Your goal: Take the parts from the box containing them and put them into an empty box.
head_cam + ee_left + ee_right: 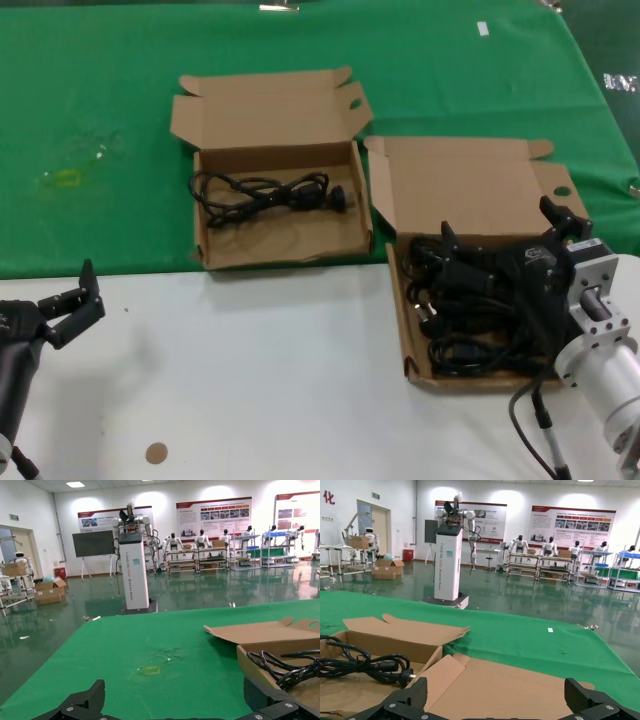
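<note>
Right end effector (505, 240) splayed over the full box (470, 375); head and left wrist views show left end effector (70, 300), released.

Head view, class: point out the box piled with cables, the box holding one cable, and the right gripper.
Box piled with cables (463, 181), head view, bare inside of its raised lid.
Box holding one cable (285, 240), head view, bare floor.
Right gripper (505, 234), head view, between its fingertips.

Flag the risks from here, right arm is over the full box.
1. The cords in the right box lie in one tangled pile; the right gripper, open above it, may lift several at once or drag the light box.
2. The left box already holds one cable; a dropped cord could snag on it.
3. The raised lid may catch a swinging cord.
</note>
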